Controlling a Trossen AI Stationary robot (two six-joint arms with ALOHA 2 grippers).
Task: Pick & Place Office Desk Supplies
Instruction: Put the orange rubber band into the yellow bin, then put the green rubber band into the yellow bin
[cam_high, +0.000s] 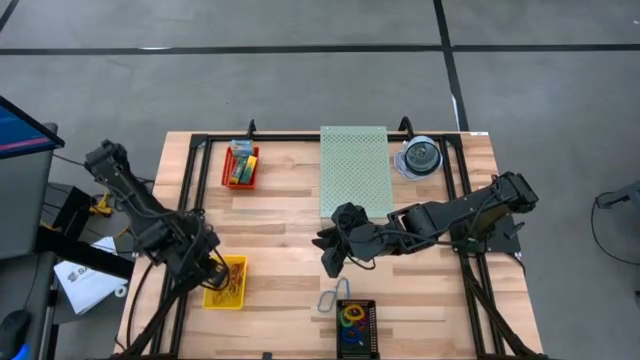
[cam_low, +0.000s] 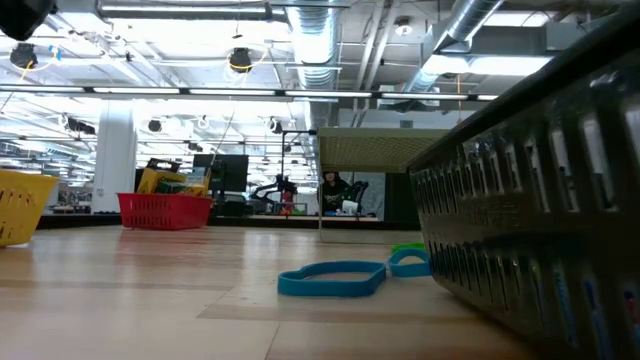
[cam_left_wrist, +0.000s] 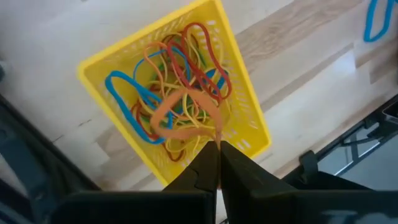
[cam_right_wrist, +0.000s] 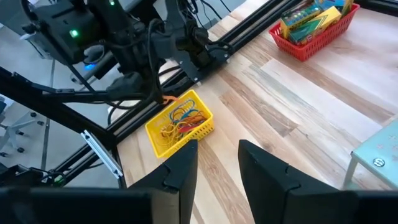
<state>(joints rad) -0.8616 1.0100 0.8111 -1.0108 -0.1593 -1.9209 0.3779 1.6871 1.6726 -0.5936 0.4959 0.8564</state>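
The left end effector (cam_left_wrist: 216, 163) hangs just above the yellow basket (cam_high: 226, 283), its 2 fingers pressed together and pinching an orange rubber band (cam_left_wrist: 183, 115), whose loop dangles over the basket's tangle of red, blue, yellow and orange bands (cam_left_wrist: 177, 81). That basket sits at the worktop's (cam_high: 280, 230) left front corner.

The right end effector (cam_high: 331, 262) hovers over bare wood well to the right of the yellow basket, its fingers parted with a clear gap and nothing between them or touching them.

Further right of the basket, a blue rubber band (cam_high: 330, 298) lies flat on the worktop beside the dark tray (cam_high: 357, 328) that holds more coloured loops. Crayon boxes (cam_high: 240, 163) lie in a red basket (cam_high: 254, 172) toward the back edge, behind the yellow basket.
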